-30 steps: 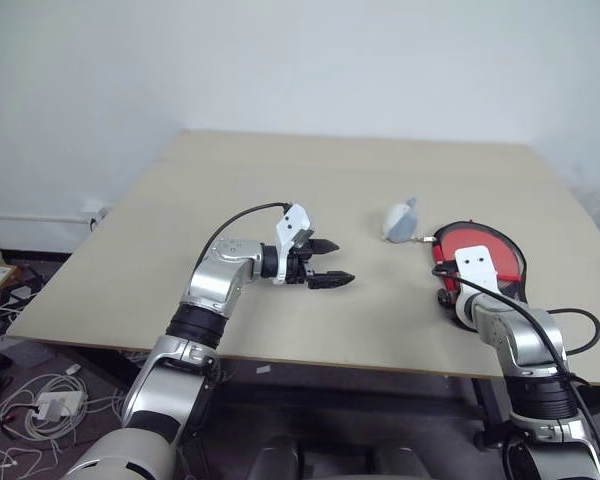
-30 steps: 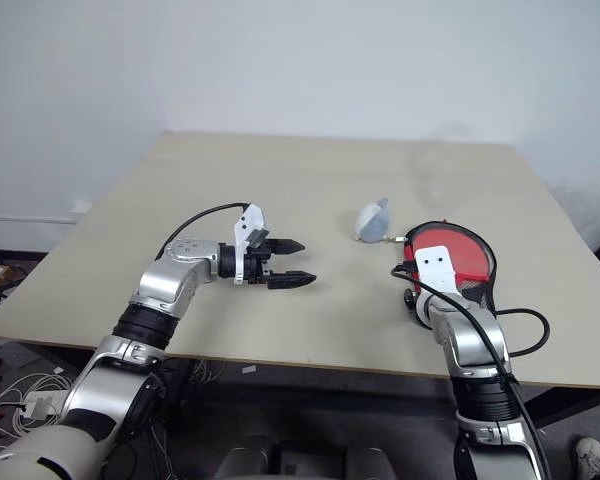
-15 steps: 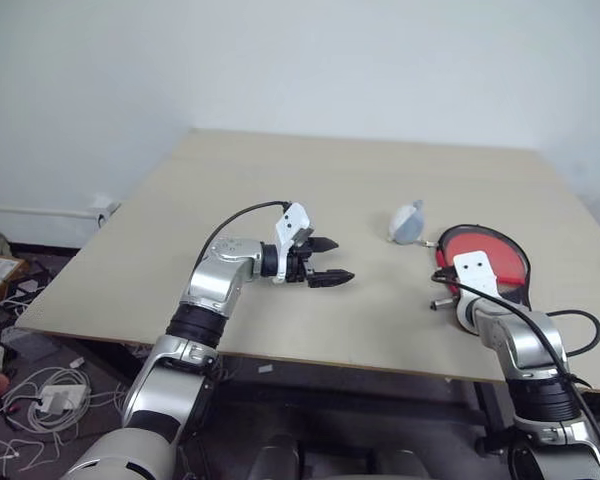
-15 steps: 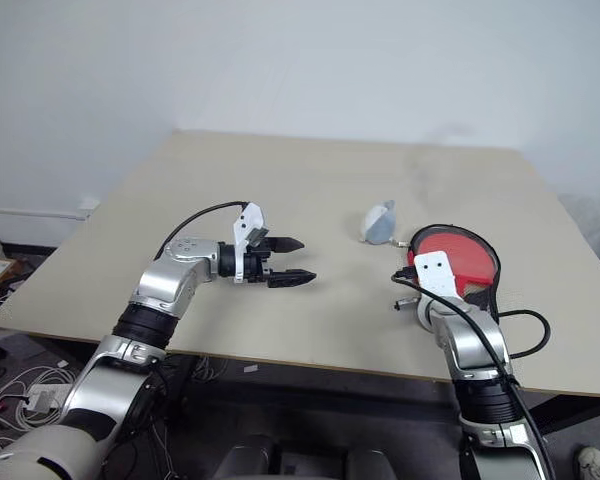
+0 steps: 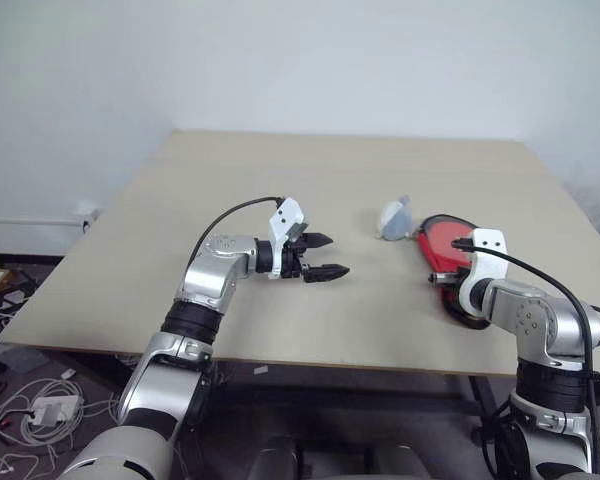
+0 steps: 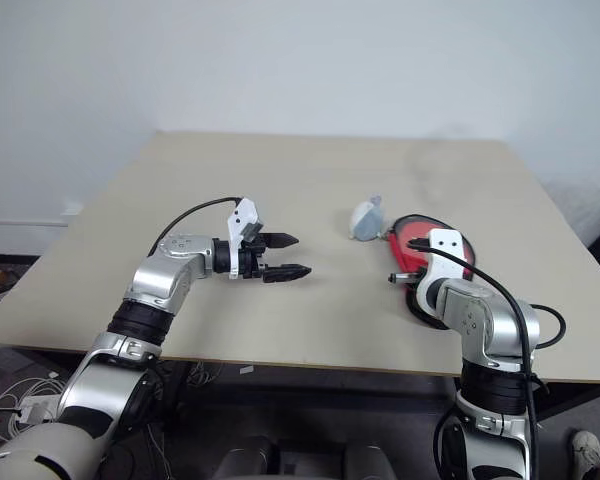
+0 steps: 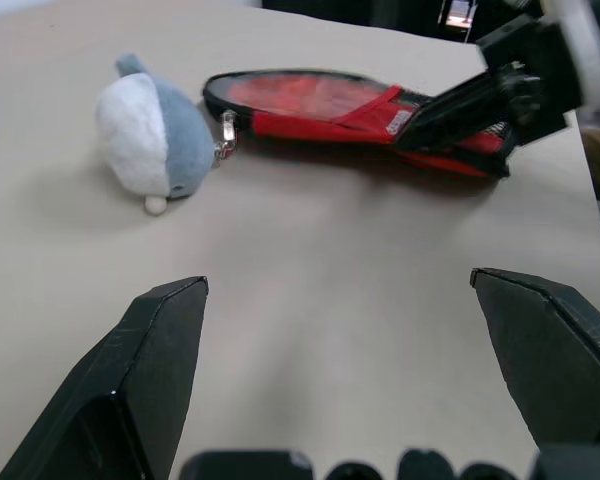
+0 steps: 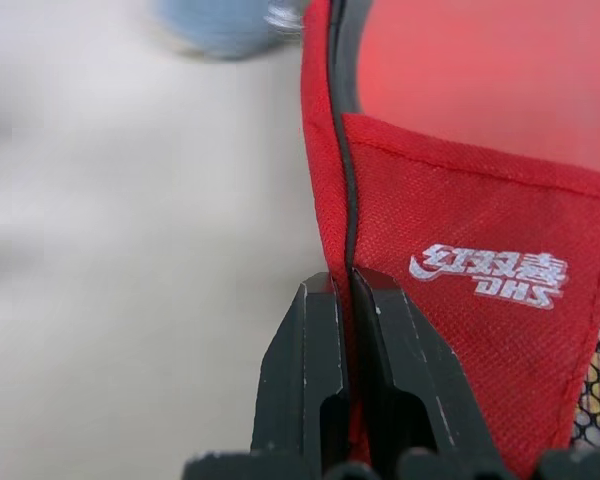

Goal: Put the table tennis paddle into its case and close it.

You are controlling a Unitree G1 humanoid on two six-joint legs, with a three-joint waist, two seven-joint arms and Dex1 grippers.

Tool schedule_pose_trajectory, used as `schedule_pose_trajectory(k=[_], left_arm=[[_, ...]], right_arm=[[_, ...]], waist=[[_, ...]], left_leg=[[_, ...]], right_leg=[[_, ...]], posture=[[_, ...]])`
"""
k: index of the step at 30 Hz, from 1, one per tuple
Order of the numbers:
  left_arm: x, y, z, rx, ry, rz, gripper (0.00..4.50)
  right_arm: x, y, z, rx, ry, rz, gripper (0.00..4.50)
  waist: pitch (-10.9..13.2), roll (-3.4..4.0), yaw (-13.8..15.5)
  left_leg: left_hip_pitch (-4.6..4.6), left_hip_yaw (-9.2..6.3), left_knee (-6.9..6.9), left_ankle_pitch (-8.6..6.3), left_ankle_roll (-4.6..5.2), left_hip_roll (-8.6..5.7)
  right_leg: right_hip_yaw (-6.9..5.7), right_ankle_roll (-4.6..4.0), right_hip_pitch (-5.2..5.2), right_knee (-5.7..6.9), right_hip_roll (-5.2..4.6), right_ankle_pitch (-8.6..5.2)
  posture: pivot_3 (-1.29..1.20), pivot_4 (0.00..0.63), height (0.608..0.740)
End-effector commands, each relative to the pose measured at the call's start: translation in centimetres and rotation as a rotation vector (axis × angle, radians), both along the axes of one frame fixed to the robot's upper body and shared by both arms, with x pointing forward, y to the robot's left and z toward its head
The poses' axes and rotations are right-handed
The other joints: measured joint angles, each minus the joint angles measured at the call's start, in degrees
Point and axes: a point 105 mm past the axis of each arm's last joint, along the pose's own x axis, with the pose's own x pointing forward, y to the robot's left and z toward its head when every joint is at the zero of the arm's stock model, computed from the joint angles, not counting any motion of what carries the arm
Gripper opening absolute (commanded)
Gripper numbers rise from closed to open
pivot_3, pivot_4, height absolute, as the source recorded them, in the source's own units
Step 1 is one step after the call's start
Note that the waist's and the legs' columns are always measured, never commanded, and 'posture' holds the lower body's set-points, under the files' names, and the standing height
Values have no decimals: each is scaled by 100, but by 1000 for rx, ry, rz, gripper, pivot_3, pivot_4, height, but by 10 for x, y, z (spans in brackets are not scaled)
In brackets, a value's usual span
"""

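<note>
The case [image 5: 442, 245] lies on the right side of the table, red fabric with a white logo [image 8: 490, 275] and black trim. My right gripper [image 8: 345, 285] is shut on the near edge of its red flap, lifting that edge a little off the table [image 7: 380, 112]. Behind the flap a smooth red face [image 7: 300, 95] shows inside the black rim, apparently the paddle. My left gripper [image 5: 332, 255] hovers open over the middle of the table, pointing towards the case and about a hand's length from it, with nothing between its fingers.
A small grey and white plush charm [image 5: 395, 219] lies just beyond the case's left end, joined to it by a metal ring [image 7: 225, 135]. The beige table [image 5: 280, 180] ends close to the case's right. Cables lie on the floor at lower left.
My right gripper has shut on the case's flap edge and moved up and to the left, tilting the case. The left arm has stayed where it was. The camera shifted.
</note>
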Motion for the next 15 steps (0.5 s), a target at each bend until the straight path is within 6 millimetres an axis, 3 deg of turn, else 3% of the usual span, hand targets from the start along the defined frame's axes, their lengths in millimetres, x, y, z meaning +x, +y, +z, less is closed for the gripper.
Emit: schedule_pose_trajectory(k=[1, 8, 15], left_arm=[[10, 9, 24, -41, -53, 24, 4500], [15, 12, 28, -37, -65, 30, 4500], [11, 9, 19, -12, -51, 5, 4500]], right_arm=[[-9, 35, 15, -20, -75, 191, 24], [-50, 60, 0, 25, 15, 353, 24], [-81, 88, 20, 160, -59, 472, 24]], waist=[[2, 4, 6], [3, 1, 24], [3, 0, 24]], left_leg=[[0, 1, -1, 0, 0, 0], [-3, 3, 3, 0, -1, 0], [-2, 0, 1, 0, -1, 0]], right_leg=[[1, 0, -2, 0, 0, 0], [2, 0, 4, -7, -1, -1], [1, 1, 0, -5, 0, -1]], posture=[[0, 0, 740], [0, 0, 740], [0, 0, 740]])
